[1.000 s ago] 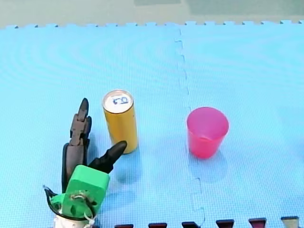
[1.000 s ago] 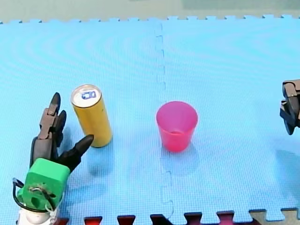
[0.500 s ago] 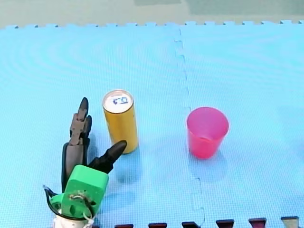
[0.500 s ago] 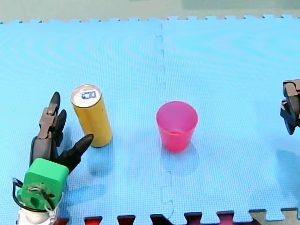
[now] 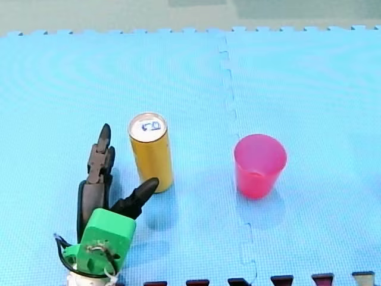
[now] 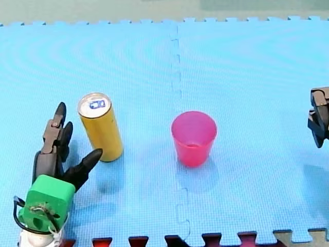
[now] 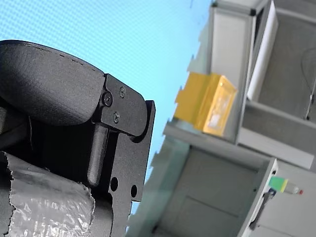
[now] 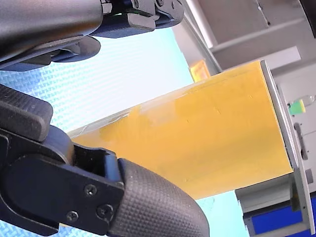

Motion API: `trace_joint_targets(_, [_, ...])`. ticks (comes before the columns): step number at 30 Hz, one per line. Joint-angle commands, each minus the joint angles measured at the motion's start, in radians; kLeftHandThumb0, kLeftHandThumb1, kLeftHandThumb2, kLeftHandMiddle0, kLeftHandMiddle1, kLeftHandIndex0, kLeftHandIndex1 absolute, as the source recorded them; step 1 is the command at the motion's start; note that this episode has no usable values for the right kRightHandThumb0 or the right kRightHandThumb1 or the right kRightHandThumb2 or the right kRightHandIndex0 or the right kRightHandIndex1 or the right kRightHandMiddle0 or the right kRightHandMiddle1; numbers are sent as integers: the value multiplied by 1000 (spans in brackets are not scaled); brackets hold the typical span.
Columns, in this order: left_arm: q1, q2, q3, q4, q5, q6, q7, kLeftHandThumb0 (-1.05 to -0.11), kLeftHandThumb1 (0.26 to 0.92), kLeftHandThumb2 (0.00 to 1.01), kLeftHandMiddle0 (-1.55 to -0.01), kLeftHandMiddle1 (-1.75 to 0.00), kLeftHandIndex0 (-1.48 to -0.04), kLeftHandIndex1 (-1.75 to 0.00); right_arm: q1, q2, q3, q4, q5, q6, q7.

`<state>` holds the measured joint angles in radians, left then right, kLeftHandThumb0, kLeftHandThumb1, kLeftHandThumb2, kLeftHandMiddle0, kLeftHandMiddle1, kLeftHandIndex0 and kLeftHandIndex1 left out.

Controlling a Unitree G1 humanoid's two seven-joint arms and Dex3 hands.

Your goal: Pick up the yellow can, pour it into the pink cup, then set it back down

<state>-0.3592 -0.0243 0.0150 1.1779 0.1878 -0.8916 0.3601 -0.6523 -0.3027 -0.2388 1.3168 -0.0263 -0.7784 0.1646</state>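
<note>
Yellow can [image 5: 151,152] stands upright between fingers [image 5: 99,159] of the left hand [image 5: 106,196].

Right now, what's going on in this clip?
The robot's left hand sits beside the yellow can, fingers on one side and thumb on the other, with no firm grip visible yet. The yellow can and the pink cup stand upright and apart on the blue foam mat. The right hand is over the mat's right side.

You have the can [image 5: 151,151] upright on the mat [image 5: 286,77], left of centre, and the cup [image 5: 259,165] well apart to its right. The left hand [image 5: 104,193] is just left of the can, nearer the robot. The right hand [image 6: 320,121] is at far right.
</note>
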Motion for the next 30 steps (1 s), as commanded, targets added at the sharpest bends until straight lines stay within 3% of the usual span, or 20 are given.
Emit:
trace_joint_targets(1, [0,1,3,1,-6,-1,-4,-1048,859,0,-232,0,-161,-5,-1,-4,-2,-2,3,-5,1])
trace_joint_targets(12, [-12,-9,6,11,-7,13,-2,-1048,847,1,-231,-2,-171,-5,4,-3,-5,-4,9,-10,12])
trace_joint_targets(20, [-37,12,-43,6,71,57,61,-1048,854,3,-249,-9,-174,-3,6,-1,-5,-6,10,-12,13])
trace_joint_targets(30, [-78,15,-90,13,122,121,124,-1048,911,21,-272,-16,-178,-3,9,1,-7,-8,13,-14,15])
